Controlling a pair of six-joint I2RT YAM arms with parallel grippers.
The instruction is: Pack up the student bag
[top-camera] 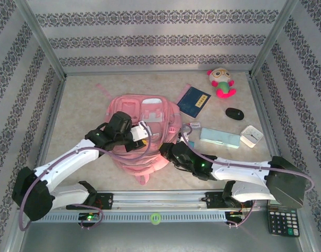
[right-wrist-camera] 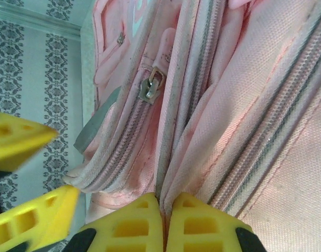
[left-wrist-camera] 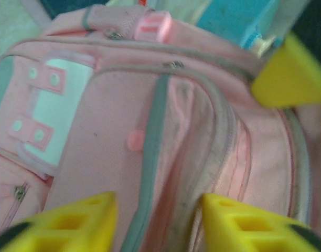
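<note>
- Two claws are at one thing: the student bag [top-camera: 150, 107], lying flat in the middle of the desk [top-camera: 87, 105] with its front pockets up.
- Your left claw [left-wrist-camera: 159, 205] hangs over the bag's front. Its yellow fingers [left-wrist-camera: 82, 226] are spread apart with pink fabric showing between them — nothing gripped.
- Your right claw [right-wrist-camera: 163, 202] is at the bag's near right edge, fingers pressed together on a fold of pink fabric beside a zip track.
- A metal zip pull [right-wrist-camera: 150, 86] lies on the next track over, clear of both claws.
- Right of the bag on the desk you have:
  - a blue booklet [top-camera: 193, 101] just beside its far right corner
  - a teal pencil case [top-camera: 219, 137] nearby
  - a white clock [top-camera: 252, 135]
  - a black mouse [top-camera: 234, 113]
  - a plush toy [top-camera: 222, 82] toward the far corner
- A calculator [top-camera: 282, 220] sits at the near right, by the right arm's base.
</note>
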